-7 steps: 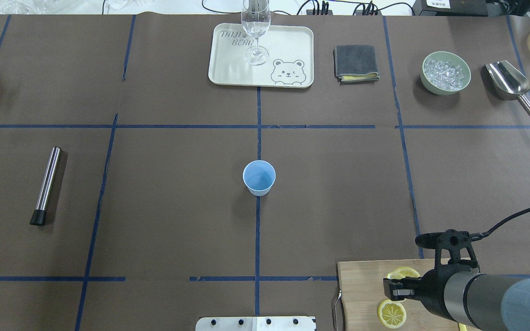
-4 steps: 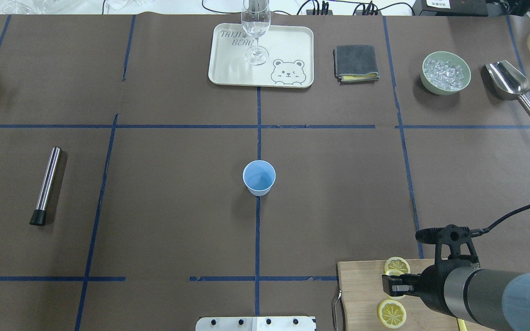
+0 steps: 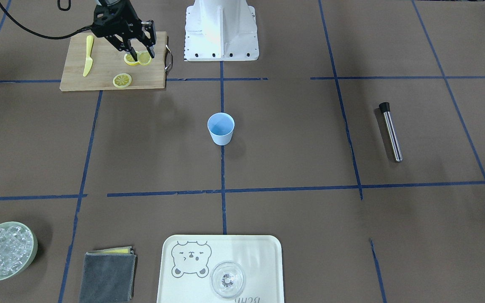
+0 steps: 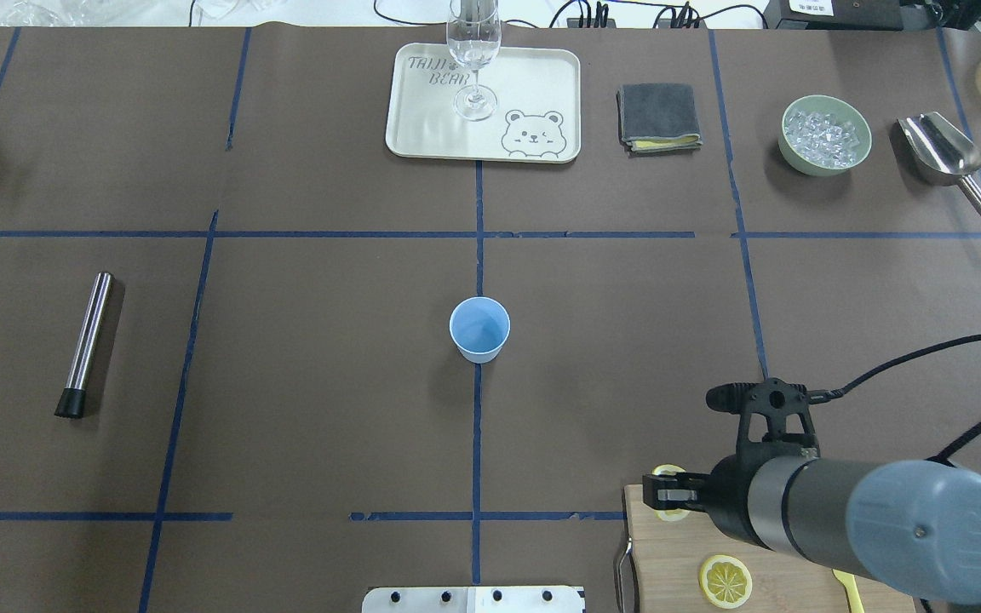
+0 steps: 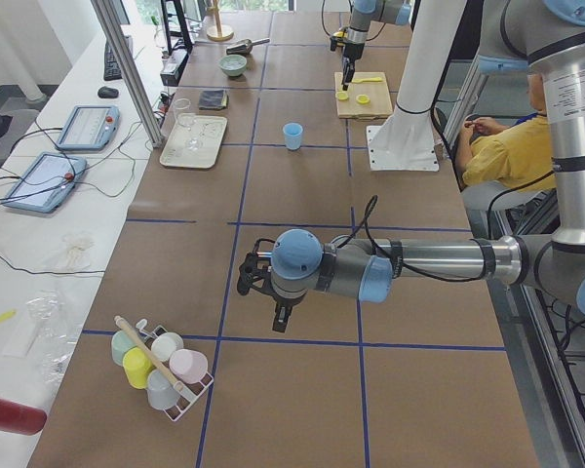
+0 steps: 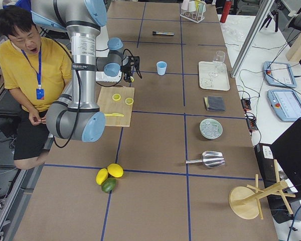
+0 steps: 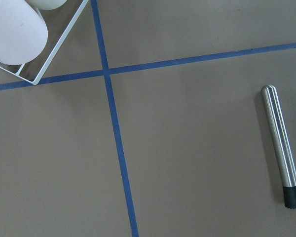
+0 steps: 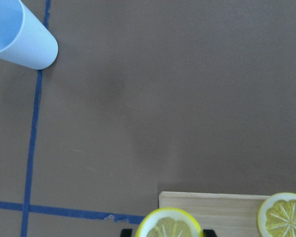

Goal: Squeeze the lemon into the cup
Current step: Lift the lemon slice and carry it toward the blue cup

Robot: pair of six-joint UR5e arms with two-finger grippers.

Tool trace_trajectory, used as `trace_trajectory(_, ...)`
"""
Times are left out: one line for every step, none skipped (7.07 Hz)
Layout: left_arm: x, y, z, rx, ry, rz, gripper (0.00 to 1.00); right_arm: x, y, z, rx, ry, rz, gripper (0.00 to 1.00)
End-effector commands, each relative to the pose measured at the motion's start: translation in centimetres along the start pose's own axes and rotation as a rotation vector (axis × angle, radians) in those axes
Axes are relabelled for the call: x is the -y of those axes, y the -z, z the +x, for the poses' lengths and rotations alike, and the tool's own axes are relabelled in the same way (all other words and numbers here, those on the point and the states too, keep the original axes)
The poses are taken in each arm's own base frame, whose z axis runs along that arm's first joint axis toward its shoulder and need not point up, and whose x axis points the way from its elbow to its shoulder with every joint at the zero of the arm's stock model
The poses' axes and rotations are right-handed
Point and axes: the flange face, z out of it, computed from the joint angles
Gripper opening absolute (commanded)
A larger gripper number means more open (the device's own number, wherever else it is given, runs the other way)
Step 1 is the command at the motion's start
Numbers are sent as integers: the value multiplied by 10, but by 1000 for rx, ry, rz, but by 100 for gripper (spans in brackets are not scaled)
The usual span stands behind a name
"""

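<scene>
Nearest us, the right gripper (image 3: 143,54) has its jaws clamped on a lemon slice (image 8: 168,225), held over the far edge of the wooden cutting board (image 4: 661,564). Farther out, the light blue cup (image 4: 479,328) stands upright at mid-table, well apart from the slice. The left gripper's (image 5: 281,322) jaws stand wide open.

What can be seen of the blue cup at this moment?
The cup is small and light blue inside and out. It tapers toward its base and has no handle or markings. It looks like matte plastic. It stands upright with its mouth open and appears empty. It sits near the middle of the brown-covered table, right on a blue tape line. Nothing but the table touches it.
</scene>
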Motion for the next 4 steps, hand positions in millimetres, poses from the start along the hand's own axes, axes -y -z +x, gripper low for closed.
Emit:
trace_trajectory(0,-1,0,0,1,-2,100,64,-3,-73,-20,-61,32,57)
trace_trajectory(0,0,-1,0,0,0,100,99,-6,-102,-32,-85,38,57)
trace_trajectory(0,0,-1,0,0,0,100,127,-19,-123,-41,-76,65,57)
trace_trajectory(0,0,0,0,-2,0,100,154,-27,-156,-38,-87,89,57)
